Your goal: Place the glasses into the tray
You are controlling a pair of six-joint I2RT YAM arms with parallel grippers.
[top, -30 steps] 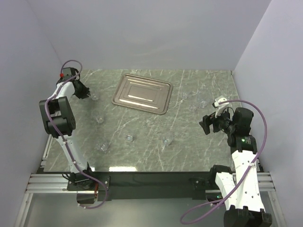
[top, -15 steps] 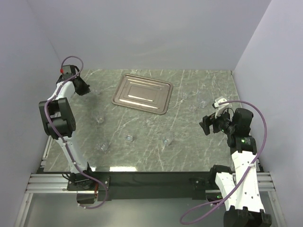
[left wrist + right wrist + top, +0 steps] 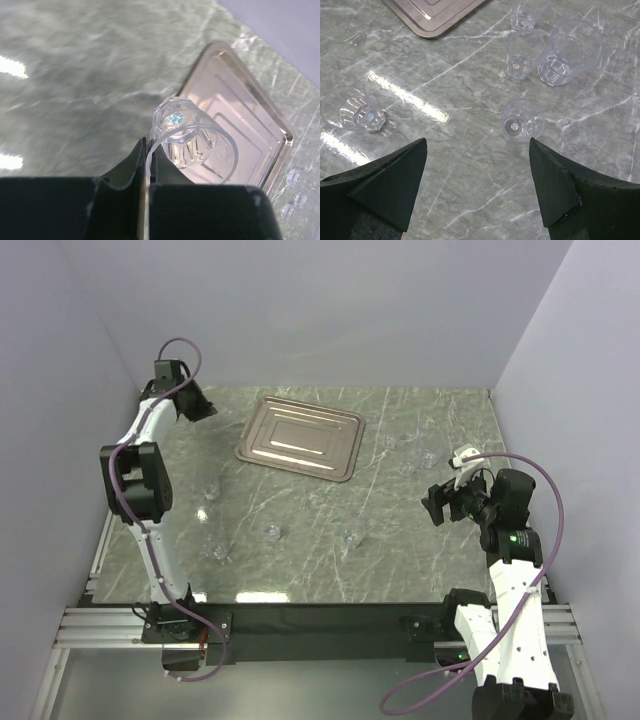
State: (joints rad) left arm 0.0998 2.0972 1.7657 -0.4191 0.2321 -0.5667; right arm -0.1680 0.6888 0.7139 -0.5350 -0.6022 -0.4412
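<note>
My left gripper (image 3: 200, 408) is raised at the table's far left, left of the silver tray (image 3: 300, 437). In the left wrist view it (image 3: 148, 150) is shut on the rim of one clear glass (image 3: 192, 137), held tilted in the air with the tray (image 3: 250, 125) beyond it. My right gripper (image 3: 437, 505) is open and empty at the right. In the right wrist view it (image 3: 477, 150) hovers over the table, with a glass (image 3: 522, 120) just ahead of the right finger. Other glasses stand on the table (image 3: 211, 489) (image 3: 271, 531) (image 3: 350, 536).
Three more glasses (image 3: 525, 12) cluster ahead of the right gripper (image 3: 522, 55) (image 3: 570, 52), and one stands at its left (image 3: 357, 114). Another glass (image 3: 219, 548) is at the near left. Pale grey walls enclose the marble table on three sides.
My left gripper has risen from the table at the far left and swung back and to the right toward the tray, carrying a glass. The right arm has not moved.
</note>
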